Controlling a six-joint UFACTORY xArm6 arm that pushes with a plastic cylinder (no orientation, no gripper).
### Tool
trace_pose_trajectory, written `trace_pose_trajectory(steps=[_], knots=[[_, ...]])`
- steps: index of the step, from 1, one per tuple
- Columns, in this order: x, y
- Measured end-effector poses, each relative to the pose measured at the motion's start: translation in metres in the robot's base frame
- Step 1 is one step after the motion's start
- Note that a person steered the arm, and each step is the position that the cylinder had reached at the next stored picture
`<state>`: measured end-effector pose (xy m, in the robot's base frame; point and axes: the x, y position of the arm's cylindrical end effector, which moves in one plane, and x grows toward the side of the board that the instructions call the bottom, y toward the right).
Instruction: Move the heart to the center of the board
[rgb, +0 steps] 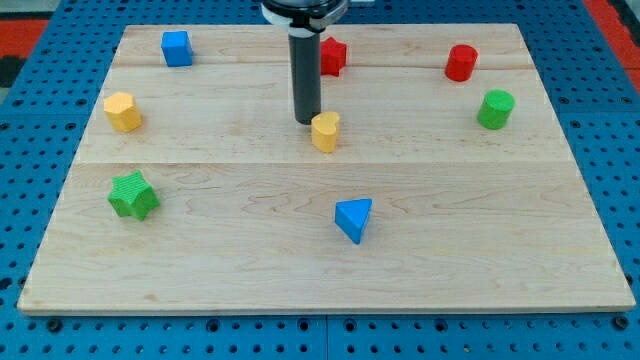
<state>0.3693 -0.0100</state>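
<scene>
No jaws here: my tip (306, 121) sits just left-behind the yellow heart (325, 131); an off-centre shove could spin it away from mid-surface (200, 250).

Bright, even overhead light across wooden board (300, 250). Shadows short, soft, tucked under blocks; faint one beside rod (305, 75) near far edge. No harsh glare on wood. Focus sharp corner to corner; slight perspective taper toward far edge.

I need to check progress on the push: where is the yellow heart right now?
The yellow heart sits near the board's middle, slightly toward the view's top, just right of my tip, with the blue triangle below it.
</scene>
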Motion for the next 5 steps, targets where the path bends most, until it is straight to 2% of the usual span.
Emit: trace_pose_trajectory(steps=[5], knots=[[0.002, 0.090]])
